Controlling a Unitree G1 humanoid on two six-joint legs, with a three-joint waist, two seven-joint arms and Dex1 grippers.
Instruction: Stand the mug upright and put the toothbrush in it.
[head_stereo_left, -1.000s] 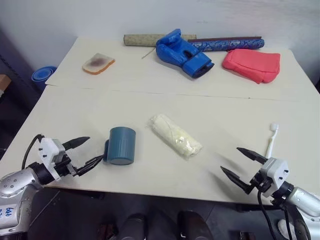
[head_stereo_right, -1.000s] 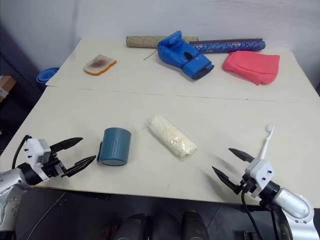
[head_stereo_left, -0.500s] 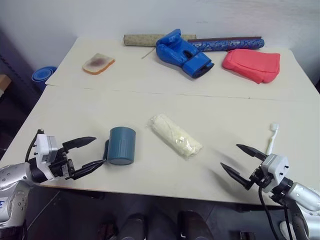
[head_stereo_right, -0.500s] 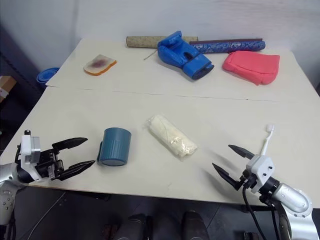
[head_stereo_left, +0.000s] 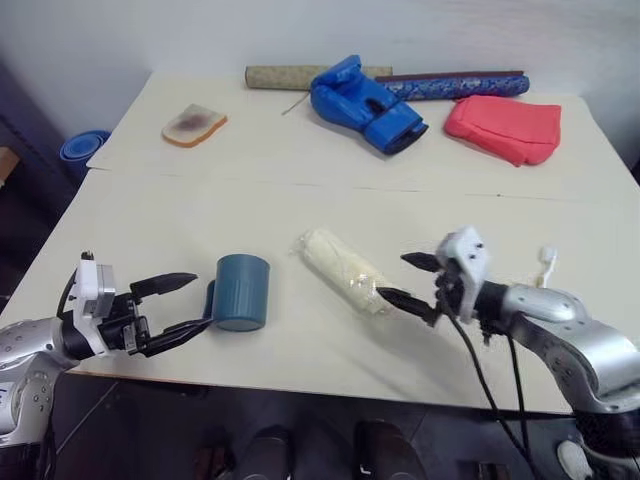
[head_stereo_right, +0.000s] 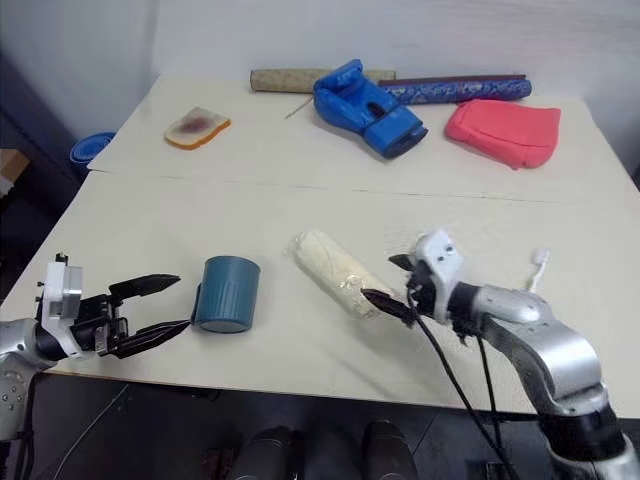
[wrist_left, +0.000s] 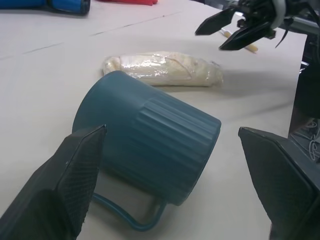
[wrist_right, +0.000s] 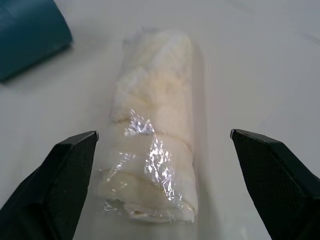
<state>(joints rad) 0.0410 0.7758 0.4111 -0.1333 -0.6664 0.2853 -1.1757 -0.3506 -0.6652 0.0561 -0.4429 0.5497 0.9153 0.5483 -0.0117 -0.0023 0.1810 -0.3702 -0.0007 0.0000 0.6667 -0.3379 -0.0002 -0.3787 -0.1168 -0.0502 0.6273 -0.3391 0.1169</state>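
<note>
Teal mug (head_stereo_left: 243, 291) lies tipped on the bench (head_stereo_left: 300, 190), handle toward the wide-open left end effector (head_stereo_left: 178, 307) just beside it, nearer than the right.

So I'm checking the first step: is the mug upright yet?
No, the mug lies on its side on the table, handle against the tabletop, in the left wrist view.

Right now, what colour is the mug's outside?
Dark teal-blue, ribbed near the rim; the mug shows best in the left wrist view.
</note>
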